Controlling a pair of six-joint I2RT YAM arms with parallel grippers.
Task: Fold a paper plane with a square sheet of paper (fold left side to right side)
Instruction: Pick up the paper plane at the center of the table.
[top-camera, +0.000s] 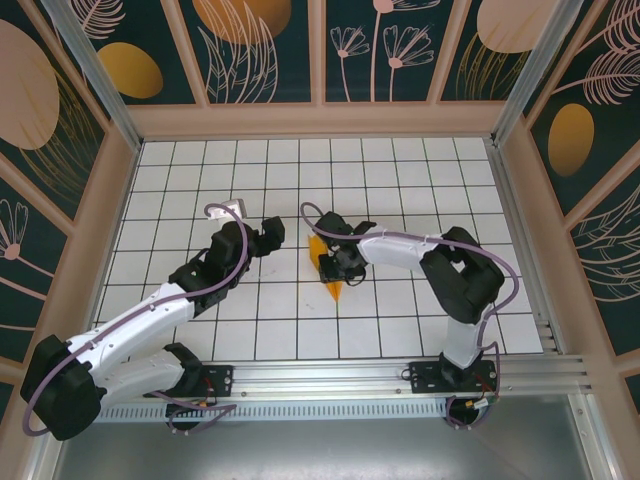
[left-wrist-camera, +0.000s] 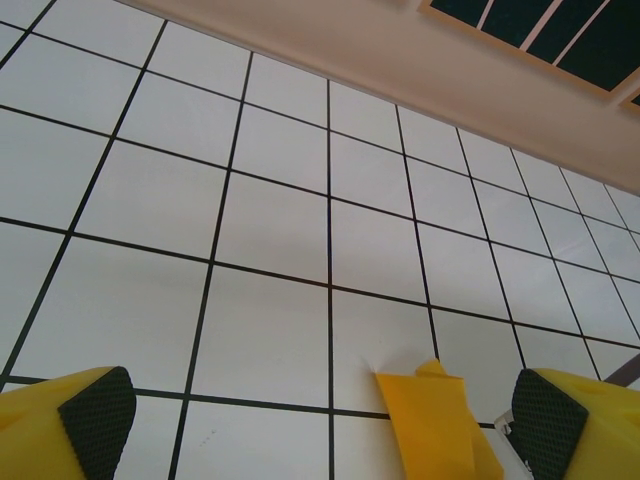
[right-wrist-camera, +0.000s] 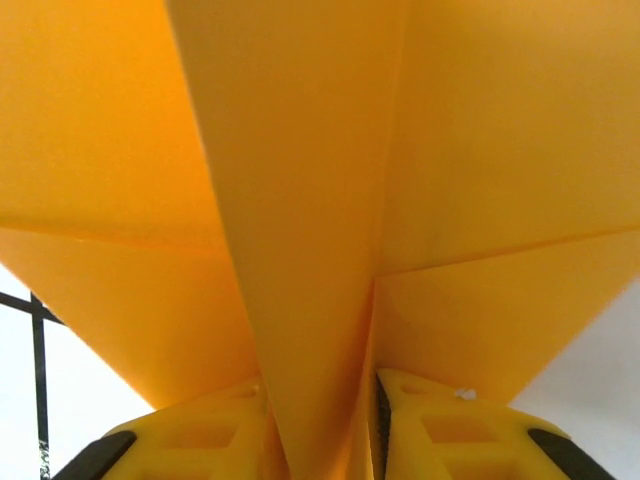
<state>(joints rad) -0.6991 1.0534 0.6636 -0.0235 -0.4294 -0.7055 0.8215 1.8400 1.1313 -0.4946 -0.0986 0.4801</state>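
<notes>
1. Jaws from above: the right gripper (top-camera: 338, 262) is closing on the paper plane (top-camera: 326, 268), which sits near the middle of the tiled table (top-camera: 420, 180) with its point toward the arm bases. The left gripper (top-camera: 272, 235) stands wide apart and empty, just beside the paper on its left. Whether the plane is lifted off the tiles cannot be told from here.

2. Left wrist view: the pads (left-wrist-camera: 95, 412) are far apart, with mostly bare tiles between them. One corner of the plane (left-wrist-camera: 430, 410) pokes in close to the right-hand pad, and touching or not is unclear. This arm probably helps most by pinning a wing flat or by backing off, since a stray nudge at that corner would skew the fold.

3. Right wrist view: the fingers (right-wrist-camera: 450, 440) are closing on the centre keel from both sides, and the wings spread out to left and right above them. The step looks like setting the centre crease. It should go best with the pinch square on the fold line and both layers edge to edge — thin paper like this will likely buckle under a slanted squeeze.

4. Around: the left arm's purple cable (top-camera: 215, 212) loops near its wrist and the floral walls (top-camera: 60, 120) stand well apart. Only the two grippers crowd the paper.
</notes>
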